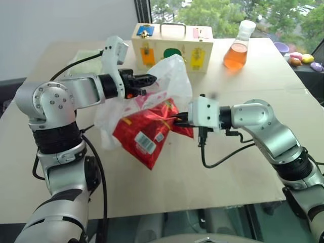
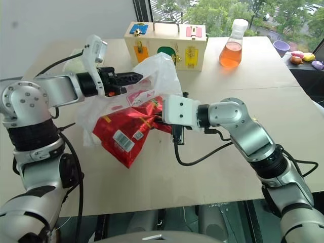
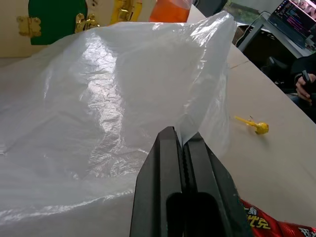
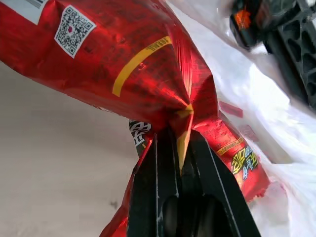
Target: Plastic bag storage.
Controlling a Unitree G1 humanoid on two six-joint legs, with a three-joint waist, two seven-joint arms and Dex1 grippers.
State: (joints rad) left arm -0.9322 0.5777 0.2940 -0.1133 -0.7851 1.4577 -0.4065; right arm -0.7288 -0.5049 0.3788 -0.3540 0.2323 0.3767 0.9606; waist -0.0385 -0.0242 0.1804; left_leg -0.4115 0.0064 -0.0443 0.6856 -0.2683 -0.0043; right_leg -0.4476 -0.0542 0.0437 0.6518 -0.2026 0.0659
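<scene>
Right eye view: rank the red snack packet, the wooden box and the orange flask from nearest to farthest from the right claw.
1. Red snack packet: clamped in the right claw.
2. Wooden box: at the table's far edge, behind the bag.
3. Orange flask: far right of the box.

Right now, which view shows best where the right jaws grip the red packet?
Right wrist view: the right gripper is shut on a pinched corner of the red packet, seen close up. Both eye views show the whole packet hanging against the plastic bag. The left wrist view catches a red sliver beside the left gripper.

The plastic bag [image 1: 169, 81] is behind the red snack packet's [image 1: 144, 132] upper part.
</scene>
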